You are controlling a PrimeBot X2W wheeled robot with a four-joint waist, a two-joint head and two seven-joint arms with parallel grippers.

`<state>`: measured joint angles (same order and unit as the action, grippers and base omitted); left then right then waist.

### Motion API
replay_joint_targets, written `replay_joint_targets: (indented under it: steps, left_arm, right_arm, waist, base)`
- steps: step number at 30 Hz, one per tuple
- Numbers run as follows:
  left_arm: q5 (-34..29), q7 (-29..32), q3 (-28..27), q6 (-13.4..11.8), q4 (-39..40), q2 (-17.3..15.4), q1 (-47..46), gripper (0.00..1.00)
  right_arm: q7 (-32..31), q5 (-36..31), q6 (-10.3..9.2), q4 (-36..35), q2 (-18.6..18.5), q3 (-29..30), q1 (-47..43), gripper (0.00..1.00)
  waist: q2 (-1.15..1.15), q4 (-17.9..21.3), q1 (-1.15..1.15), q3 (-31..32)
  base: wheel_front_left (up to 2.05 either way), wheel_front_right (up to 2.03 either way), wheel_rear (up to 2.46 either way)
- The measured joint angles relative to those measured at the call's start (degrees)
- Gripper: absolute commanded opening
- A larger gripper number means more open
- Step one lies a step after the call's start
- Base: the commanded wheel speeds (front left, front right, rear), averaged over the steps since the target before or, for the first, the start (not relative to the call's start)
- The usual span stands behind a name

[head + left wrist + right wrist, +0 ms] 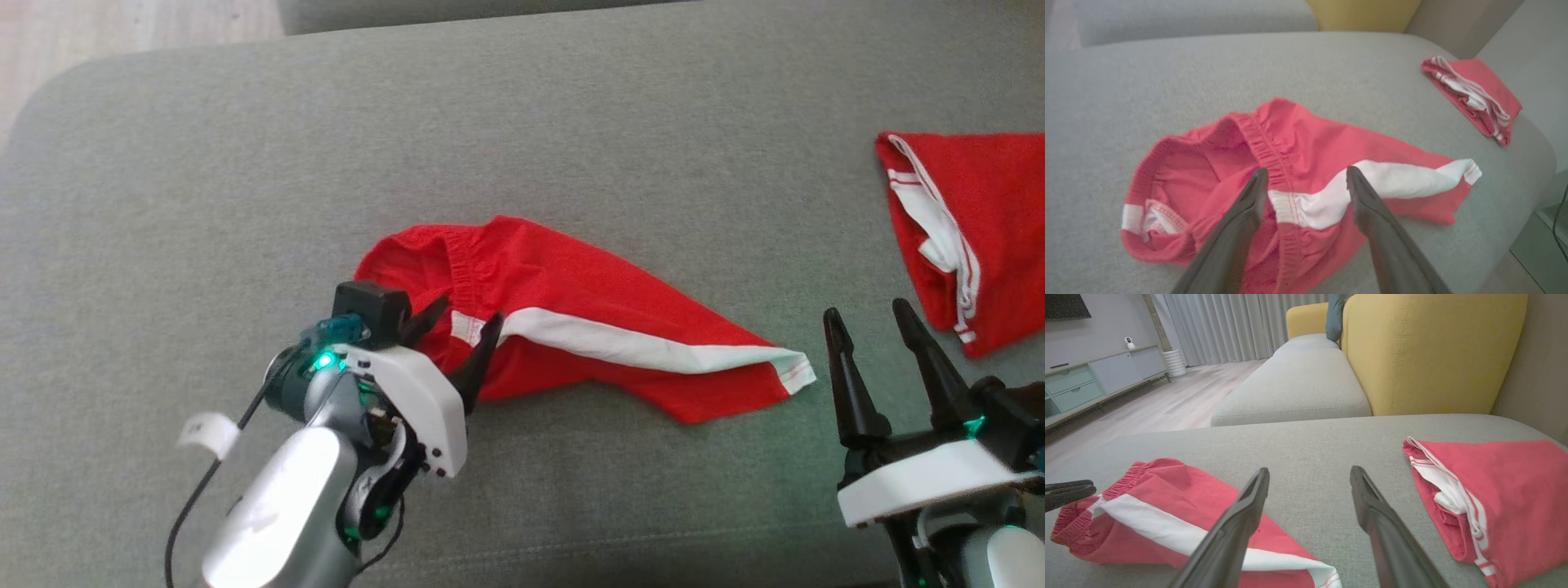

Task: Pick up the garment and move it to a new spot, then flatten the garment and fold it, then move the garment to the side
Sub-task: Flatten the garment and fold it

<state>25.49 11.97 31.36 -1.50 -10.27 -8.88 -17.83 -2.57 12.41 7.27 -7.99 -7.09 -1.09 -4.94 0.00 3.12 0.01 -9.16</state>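
The garment (571,318) is a pair of red shorts with a white side stripe, lying crumpled on the grey cushion (522,122). Its elastic waistband (1257,143) faces my left gripper (465,327), which hovers open just over the waistband end, fingers astride the white stripe (1306,204). My right gripper (869,322) stands open at the lower right, just right of the leg hem (796,367), with nothing between its fingers. In the right wrist view the shorts (1167,514) lie at lower left of my right gripper (1309,473), with a left fingertip (1069,490) at the left edge.
A second red garment with white trim (971,237) lies folded at the cushion's right edge. A yellow sofa back (1433,351) and another grey seat (1298,384) stand beyond. Wooden floor (122,33) shows at the far left. Bare cushion spreads behind and left of the shorts.
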Motion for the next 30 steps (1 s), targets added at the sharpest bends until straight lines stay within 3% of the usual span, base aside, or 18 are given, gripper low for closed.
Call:
replay_joint_targets:
  steps: [14, 16, 17, 26, 30]
  left_arm:
    - [3.3, 5.2, -0.8, -0.8, -4.3, -0.2, -1.0, 1.0]
    - [4.3, 5.9, -0.8, -0.4, -4.3, -0.2, -1.0, 0.3]
    - [4.8, 6.1, -0.9, -0.4, -4.3, -0.1, -1.0, 0.0]
    - [5.2, 6.0, -0.8, 0.0, -4.6, -0.6, -1.0, 0.0]
    - [4.2, 5.0, -0.8, -0.1, -2.9, -1.4, -1.0, 0.0]
  right_arm:
    - [0.1, 0.7, 0.0, 1.6, 0.7, 0.3, 0.0, 1.0]
    - [0.1, 0.7, 0.0, 1.7, 0.7, 0.3, 0.0, 1.0]
    - [0.1, 0.7, 0.0, 1.7, 0.7, 0.3, 0.1, 1.0]
    - [0.0, 1.7, 0.0, 3.2, 0.6, 0.9, 1.0, 1.0]
    - [-2.2, 1.7, 0.0, 8.0, -2.3, 0.1, 1.7, 1.0]
  waist:
    - [0.0, 1.6, 0.0, -1.0]
    - [0.0, 1.5, -0.01, -1.1]
    - [0.0, 1.5, -0.01, -1.1]
    - [0.0, 1.3, -0.01, -1.3]
    - [0.0, 1.1, -0.01, -1.3]
  base:
    - [0.0, 0.0, 0.0]
    - [0.0, 0.0, 0.0]
    - [0.0, 0.0, 0.0]
    - [0.0, 0.0, 0.0]
    - [0.0, 0.0, 0.0]
